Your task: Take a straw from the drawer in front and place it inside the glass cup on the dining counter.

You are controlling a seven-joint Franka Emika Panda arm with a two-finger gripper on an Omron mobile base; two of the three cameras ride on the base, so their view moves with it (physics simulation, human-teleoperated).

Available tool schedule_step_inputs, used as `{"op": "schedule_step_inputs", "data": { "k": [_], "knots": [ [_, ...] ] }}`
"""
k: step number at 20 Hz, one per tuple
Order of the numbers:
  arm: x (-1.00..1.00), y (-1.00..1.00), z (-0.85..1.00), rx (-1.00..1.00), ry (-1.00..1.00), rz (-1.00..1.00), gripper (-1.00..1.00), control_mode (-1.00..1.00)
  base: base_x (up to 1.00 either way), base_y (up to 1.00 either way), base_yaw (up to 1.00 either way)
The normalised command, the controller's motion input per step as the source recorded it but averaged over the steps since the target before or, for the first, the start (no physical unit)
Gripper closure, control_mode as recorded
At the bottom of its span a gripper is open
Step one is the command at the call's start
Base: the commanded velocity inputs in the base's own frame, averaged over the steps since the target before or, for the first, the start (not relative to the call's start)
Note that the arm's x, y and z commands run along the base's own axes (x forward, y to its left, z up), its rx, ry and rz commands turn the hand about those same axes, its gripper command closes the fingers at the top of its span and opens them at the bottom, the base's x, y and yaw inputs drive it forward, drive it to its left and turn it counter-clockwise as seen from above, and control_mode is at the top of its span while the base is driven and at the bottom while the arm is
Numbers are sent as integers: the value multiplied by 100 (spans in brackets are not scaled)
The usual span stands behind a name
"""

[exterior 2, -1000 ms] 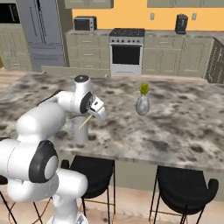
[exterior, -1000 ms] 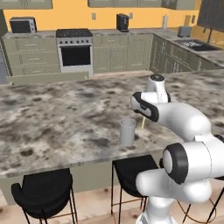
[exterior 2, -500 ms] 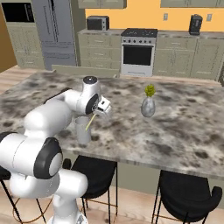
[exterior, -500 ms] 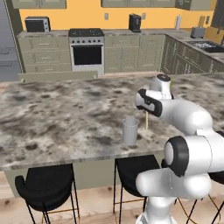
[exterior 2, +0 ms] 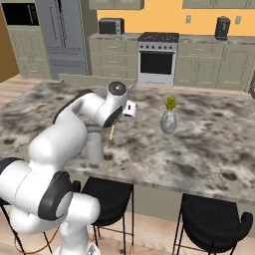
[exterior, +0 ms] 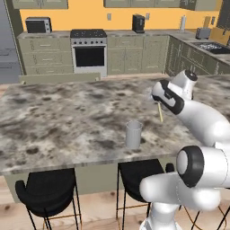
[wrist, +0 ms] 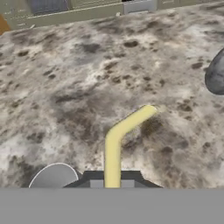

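dining counter (exterior: 54, 112): far edge visible in hand view | glass cup (exterior: 133, 134): near edge, only its rim in hand view | gripper (wrist: 112, 180): clenched on straw (exterior: 160, 112), fingertips mostly hidden | straw: hangs upright above counter, right of cup, upper end hidden

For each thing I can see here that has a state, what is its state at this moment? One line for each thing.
straw: held in the end effector, hanging above the dining counter, not yet in the cup.
glass cup: upright on the counter near the front edge, nothing inside.
vase: upright, with a green sprig.
end effector: shut on the straw.
stools: tucked under the counter.
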Motion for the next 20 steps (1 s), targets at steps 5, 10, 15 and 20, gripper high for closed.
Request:
{"op": "schedule_step_inputs", "data": {
  "k": [5, 10, 15, 20],
  "knots": [
    [-11, 4, 42, 7, -27, 20, 100, -100, 0, 0, 0],
    [0, 14, 15, 22, -17, 26, 100, -100, 0, 0, 0],
    [0, 17, 0, 24, -13, 28, 100, -100, 0, 0, 0],
    [0, 8, 3, 16, -17, 24, 100, -100, 0, 0, 0]
  ]
}}
